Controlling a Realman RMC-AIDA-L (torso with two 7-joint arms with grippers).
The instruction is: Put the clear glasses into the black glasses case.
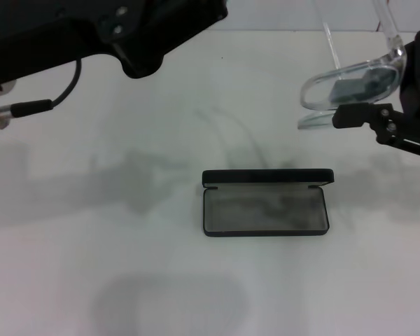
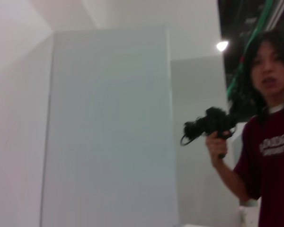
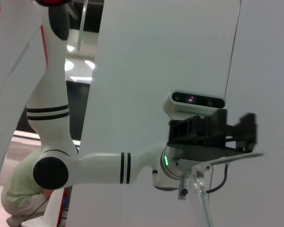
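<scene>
The black glasses case [image 1: 266, 210] lies open on the white table, grey lining up, its lid standing along the far side. The clear glasses [image 1: 343, 84] hang in the air to the right of and beyond the case, lens tilted, clear arms pointing up. My right gripper [image 1: 355, 99] is shut on the lens, and a grey pad shows through the plastic. One clear arm of the glasses [image 3: 201, 198] crosses the right wrist view. My left gripper [image 1: 136, 49] is high up, near the top middle of the head view; the right wrist view shows it farther off.
A white table [image 1: 126, 231] spreads around the case. A black cable with a metal plug [image 1: 28, 108] hangs from the left arm. A person holding a camera [image 2: 265, 142] stands in the left wrist view.
</scene>
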